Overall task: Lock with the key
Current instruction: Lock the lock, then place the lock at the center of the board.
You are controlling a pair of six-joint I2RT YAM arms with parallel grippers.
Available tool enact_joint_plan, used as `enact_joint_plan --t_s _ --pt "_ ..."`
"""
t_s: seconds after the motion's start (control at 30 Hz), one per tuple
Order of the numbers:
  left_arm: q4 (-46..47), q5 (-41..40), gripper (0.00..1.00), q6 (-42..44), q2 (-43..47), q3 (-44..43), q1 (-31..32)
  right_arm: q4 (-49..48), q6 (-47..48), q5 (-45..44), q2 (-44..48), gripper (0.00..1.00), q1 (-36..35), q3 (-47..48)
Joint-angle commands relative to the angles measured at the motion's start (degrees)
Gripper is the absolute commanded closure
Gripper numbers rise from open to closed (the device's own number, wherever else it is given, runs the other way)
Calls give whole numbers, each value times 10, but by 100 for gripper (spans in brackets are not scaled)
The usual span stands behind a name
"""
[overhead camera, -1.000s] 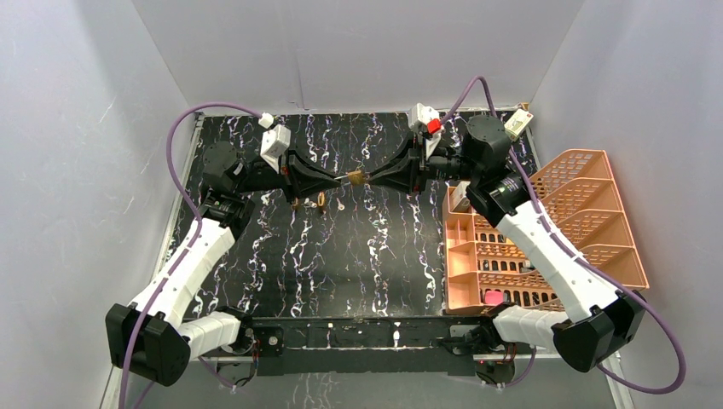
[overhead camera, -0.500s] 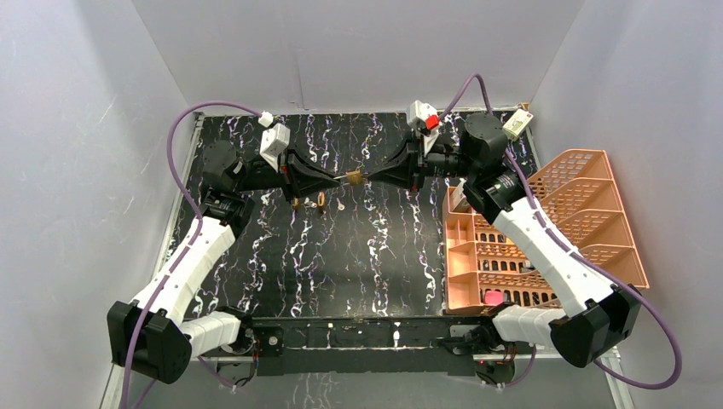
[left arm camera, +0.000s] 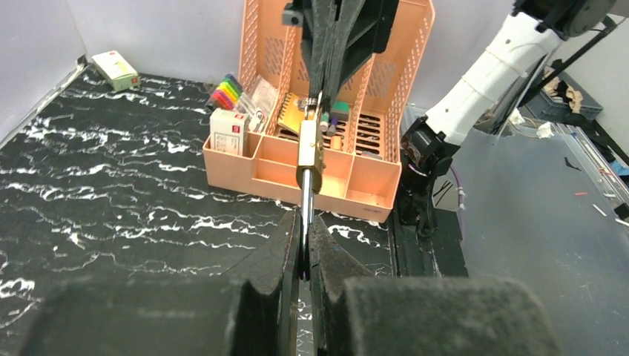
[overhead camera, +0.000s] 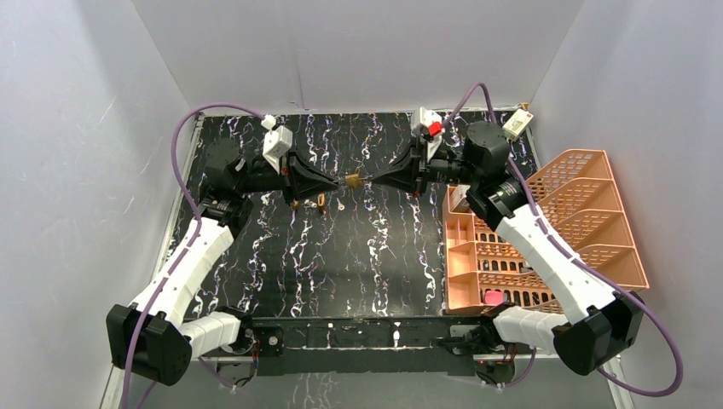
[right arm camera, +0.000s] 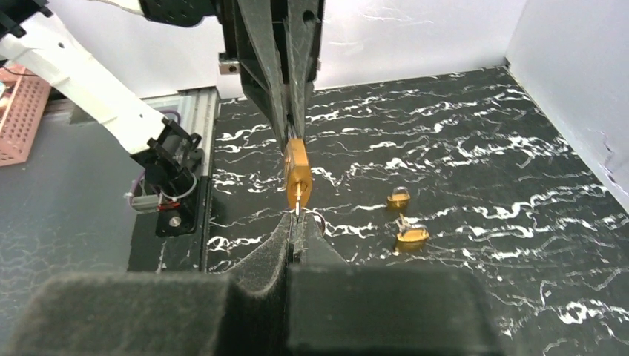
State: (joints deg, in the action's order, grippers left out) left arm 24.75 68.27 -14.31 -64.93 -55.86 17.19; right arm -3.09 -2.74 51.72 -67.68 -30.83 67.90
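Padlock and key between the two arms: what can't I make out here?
- Key: right wrist view, mostly buried in the right jaws; turn angle unreadable.
- Shackle: left wrist view, left jaws cover its bow; open or shut unclear.
- Padlock: top view, too small for detail.

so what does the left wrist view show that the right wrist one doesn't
Only left wrist: the orange rack with markers in it, and the left tool shut on the padlock by its shackle.
Only right wrist: two spare padlocks lying on the table, and the key running from the shut right tool into the padlock's base.
Both: the padlock held between the two tools, over the black marbled table.
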Motion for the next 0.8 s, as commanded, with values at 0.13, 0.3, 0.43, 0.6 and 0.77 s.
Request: enact_joint_plan --t_s 0.13,0.3,0.43,0.6,0.77 --pt "-129 -51 100 82 38 -30 -19 -83 -51 -15 74 100 68 -83" --pt "-340 -146 100 182 25 -98 -19 -58 -47 -90 90 100 80 -108" --pt "-469 -246 100 184 -29 -166 -19 -37 -46 -152 71 100 80 -116" --pt "-582 -381 100 151 -121 -248 20 -75 -83 -202 36 100 74 -149" --pt "-632 -559 100 114 -209 -305 117 -126 -116 -298 -12 100 38 -183"
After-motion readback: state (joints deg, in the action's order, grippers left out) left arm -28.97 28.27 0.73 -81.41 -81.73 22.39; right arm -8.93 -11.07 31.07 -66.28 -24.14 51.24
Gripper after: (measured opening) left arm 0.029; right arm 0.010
